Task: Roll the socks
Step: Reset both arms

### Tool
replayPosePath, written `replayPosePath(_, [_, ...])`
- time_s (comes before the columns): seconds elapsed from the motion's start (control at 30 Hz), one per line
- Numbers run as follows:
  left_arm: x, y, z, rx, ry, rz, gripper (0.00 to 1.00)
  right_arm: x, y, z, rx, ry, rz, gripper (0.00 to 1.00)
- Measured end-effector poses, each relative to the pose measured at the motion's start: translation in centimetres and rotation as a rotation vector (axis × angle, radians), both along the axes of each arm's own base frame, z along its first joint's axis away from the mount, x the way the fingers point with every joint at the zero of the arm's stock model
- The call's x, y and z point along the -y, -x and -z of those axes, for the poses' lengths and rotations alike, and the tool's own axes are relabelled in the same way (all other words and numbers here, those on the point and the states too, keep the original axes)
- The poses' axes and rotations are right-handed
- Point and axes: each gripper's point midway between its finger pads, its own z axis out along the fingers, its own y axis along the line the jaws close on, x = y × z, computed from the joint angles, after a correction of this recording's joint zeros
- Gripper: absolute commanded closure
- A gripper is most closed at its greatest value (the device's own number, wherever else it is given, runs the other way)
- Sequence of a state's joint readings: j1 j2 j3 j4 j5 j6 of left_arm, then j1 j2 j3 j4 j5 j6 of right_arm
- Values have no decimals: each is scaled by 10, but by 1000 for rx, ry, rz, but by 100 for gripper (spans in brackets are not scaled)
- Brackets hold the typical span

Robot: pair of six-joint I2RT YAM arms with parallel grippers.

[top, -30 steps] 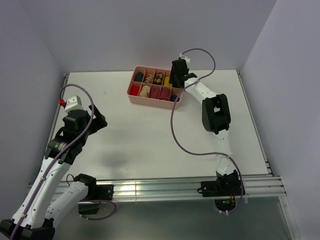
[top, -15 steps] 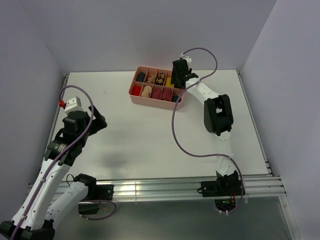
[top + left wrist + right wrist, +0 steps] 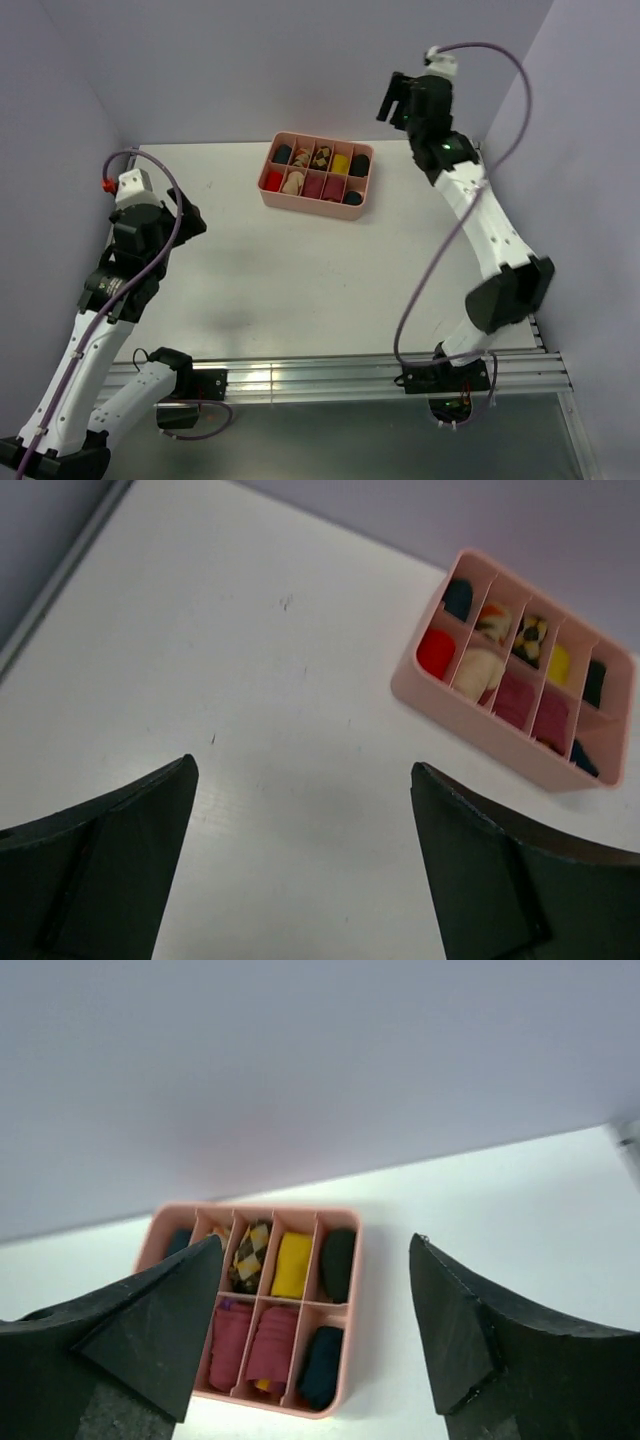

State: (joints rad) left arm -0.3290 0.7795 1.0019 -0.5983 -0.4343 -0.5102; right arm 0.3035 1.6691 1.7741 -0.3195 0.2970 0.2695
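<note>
The socks lie rolled inside the pink divided tray (image 3: 310, 203) at the back of the table. In the right wrist view a maroon striped roll with a yellow end (image 3: 268, 1345) fills a front compartment. Two black rolls (image 3: 338, 1260) (image 3: 322, 1365) fill the right column of the tray (image 3: 345, 1395). My right gripper (image 3: 392, 108) (image 3: 315, 1242) hangs high above the table's back right, open and empty, apart from the tray. My left gripper (image 3: 192, 228) (image 3: 302, 764) is open over bare table at the left, with the tray (image 3: 480, 735) far ahead of it.
Other compartments hold a yellow roll (image 3: 292, 1265), a checked roll (image 3: 250, 1255), a second maroon roll (image 3: 232, 1345), a red one (image 3: 435, 652) and a dark blue one (image 3: 458, 598). Walls close in the back and both sides. A metal rail (image 3: 330, 375) runs along the near edge.
My right arm has lifted off the tray's right end and swung up toward the back right, its jaws widening. The left arm has shifted slightly up and left.
</note>
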Motion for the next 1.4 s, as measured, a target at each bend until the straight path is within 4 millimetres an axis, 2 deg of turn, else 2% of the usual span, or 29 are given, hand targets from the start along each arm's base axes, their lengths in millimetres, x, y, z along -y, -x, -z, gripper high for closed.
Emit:
replayPosePath(0.07, [-4, -3, -24, 53, -18, -11, 6, 28, 33, -43, 86, -20, 43, 12])
replayPosePath(0.13, [-9, -5, -50, 111, -37, -25, 5, 52, 64, -73, 160, -30, 88, 6])
replayPosePath(0.2, [-13, -6, -78, 172, -52, -40, 5, 76, 100, -90, 213, -26, 138, 0])
replayPosePath(0.27, [-20, -3, -104, 229, -66, -61, 4, 92, 137, -105, 268, -14, 171, 0])
replayPosePath(0.4, [-34, 6, -146, 326, -92, -115, 2, 113, 199, -120, 367, 11, 203, 0])
replayPosePath(0.47, [-41, 11, -161, 366, -103, -144, 1, 121, 221, -121, 397, 22, 218, 0])
replayPosePath(0.6, [-53, 16, -172, 398, -130, -203, 0, 137, 269, -130, 501, 36, 241, 0])
replayPosePath(0.7, [-57, 15, -173, 395, -150, -226, 1, 145, 295, -133, 555, 62, 256, 0])
replayPosePath(0.87, [-60, 16, -178, 425, -149, -246, 1, 154, 314, -139, 588, 98, 279, 0])
replayPosePath(1.1, [-64, 26, -192, 487, -128, -263, 1, 155, 312, -129, 575, 124, 284, 0])
replayPosePath(1.4, [-66, 29, -196, 521, -110, -269, 0, 156, 315, -139, 614, 127, 292, 0])
